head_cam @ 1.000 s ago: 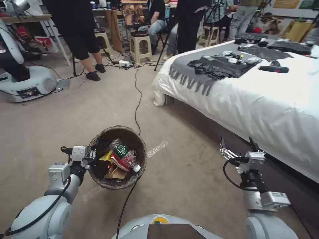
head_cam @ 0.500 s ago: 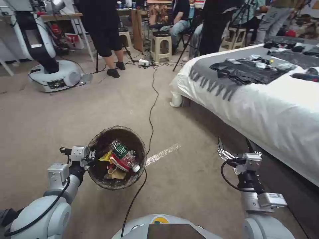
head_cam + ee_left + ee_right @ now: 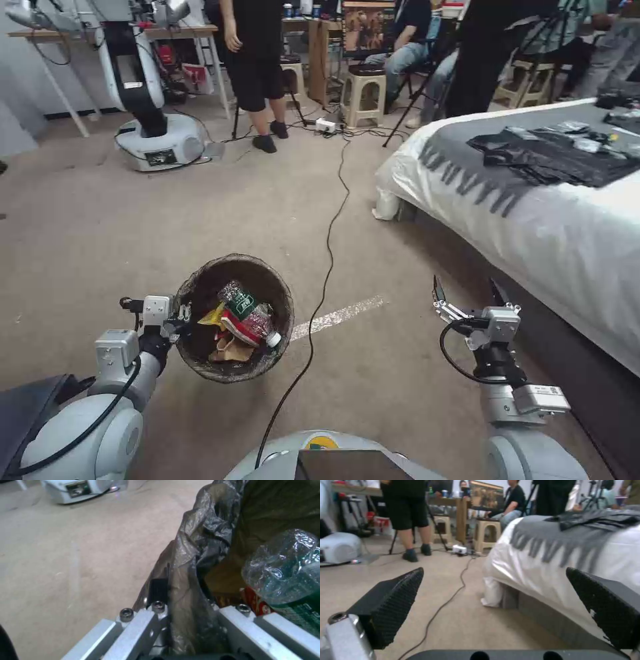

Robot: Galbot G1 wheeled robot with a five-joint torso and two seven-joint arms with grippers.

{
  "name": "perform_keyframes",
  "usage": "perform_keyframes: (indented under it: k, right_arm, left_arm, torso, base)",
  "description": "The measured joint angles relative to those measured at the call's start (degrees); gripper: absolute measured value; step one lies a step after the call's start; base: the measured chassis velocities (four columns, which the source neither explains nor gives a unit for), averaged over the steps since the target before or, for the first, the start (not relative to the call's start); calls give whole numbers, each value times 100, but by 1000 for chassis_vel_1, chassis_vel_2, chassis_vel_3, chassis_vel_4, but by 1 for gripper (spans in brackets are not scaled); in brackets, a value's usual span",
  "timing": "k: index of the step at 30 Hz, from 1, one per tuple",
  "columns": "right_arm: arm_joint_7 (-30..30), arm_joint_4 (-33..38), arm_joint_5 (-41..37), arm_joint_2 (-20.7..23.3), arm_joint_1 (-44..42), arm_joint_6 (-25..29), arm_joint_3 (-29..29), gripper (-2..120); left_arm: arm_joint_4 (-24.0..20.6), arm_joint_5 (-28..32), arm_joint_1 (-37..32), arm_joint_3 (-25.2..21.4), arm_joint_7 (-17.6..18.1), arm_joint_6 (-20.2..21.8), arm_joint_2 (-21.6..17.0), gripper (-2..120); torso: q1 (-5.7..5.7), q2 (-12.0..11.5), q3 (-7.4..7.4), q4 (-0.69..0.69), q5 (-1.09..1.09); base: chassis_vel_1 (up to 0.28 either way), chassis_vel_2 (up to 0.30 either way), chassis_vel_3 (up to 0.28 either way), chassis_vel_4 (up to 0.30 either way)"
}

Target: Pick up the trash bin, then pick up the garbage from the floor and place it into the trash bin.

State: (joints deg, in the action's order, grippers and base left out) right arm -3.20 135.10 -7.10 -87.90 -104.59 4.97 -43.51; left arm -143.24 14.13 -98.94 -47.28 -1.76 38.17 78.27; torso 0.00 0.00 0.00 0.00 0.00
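We hold the light bin [image 3: 235,317] by its slippery bagged near-left rim, left claw [image 3: 181,319] clamped there, right claw [image 3: 467,297] wide, empty.

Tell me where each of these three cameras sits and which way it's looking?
Head view: on the robot's head, looking forward and down at carpet, the bed and the trash bin; both arms show, left gripper and right gripper.
Left wrist view: on the left arm, looking along its jaws clamped on the bin's bagged rim.
Right wrist view: on the right arm, looking low across the floor between open jaws.
Shared: head and right wrist views both show the bed.
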Motion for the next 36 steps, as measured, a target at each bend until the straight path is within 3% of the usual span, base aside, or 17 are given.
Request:
perform_keyframes:
  k: [24, 36]
  right_arm:
    - [21, -106, -120, 66, 107, -30, -76, 100]
    - [24, -108, -119, 38, 99, -28, -126, 100]
  left_arm:
    - [0, -73, -41, -2, 24, -100, 77, 3]
    - [0, 245, 24, 4, 316, -40, 27, 3]
  torso:
    - [0, 0, 0, 2, 0]
    - [0, 0, 0, 0, 0]
  base:
    - [75, 78, 81, 75]
    - [9, 5, 4, 7]
